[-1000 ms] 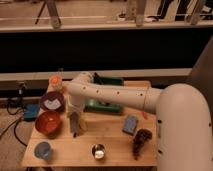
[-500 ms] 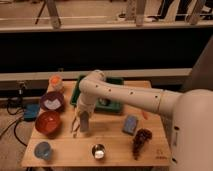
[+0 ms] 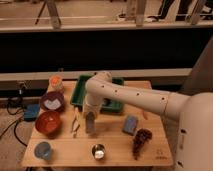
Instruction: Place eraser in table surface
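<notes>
Eraser (image 3: 90, 122) is upright, long axis pretty much vertical, right under the gripper (image 3: 90, 112); its bottom edge is still up in the air, clear of the table surface (image 3: 115, 150), left of centre, just right of the red bowl (image 3: 48, 122) and near side of the green tray (image 3: 80, 92); the arm comes in from the right and bends down over it, so the gripper sits directly on top of the block, fingers pointing straight down; honestly can't tell whether the fingers are pinching the top of the eraser or have spread off it, that bit is just a pale blob; so the whole thing turns on that vertical stack: block below, fingers above, same axis; my guess is the placing is still to come, and the end of it needs a clean straight-up lift so the tall block doesn't get tipped; there's something thin and pale (image 3: 76, 124) lying just left of it, and the blue-grey pad (image 3: 131, 125) sits off to the right, well clear; a small metal cup (image 3: 98, 151) is nearer the front edge, also clear.
</notes>
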Controlling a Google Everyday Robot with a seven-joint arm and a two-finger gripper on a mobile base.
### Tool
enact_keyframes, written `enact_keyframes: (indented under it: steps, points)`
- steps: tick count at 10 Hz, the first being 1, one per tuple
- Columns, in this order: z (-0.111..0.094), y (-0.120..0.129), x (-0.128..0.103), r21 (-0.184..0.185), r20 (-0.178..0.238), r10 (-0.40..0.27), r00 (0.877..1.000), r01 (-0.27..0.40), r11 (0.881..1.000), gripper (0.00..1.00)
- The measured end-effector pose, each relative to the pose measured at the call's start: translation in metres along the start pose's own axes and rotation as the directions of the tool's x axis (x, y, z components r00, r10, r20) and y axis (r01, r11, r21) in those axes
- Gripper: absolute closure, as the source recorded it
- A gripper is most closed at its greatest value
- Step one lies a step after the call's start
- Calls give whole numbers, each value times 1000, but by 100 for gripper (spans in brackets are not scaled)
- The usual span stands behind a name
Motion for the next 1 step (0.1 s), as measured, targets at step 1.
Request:
enact_keyframes:
  steps: [1]
  points:
    - [-1, 8, -1, 0, -2, 16, 1000, -16, 1000, 92]
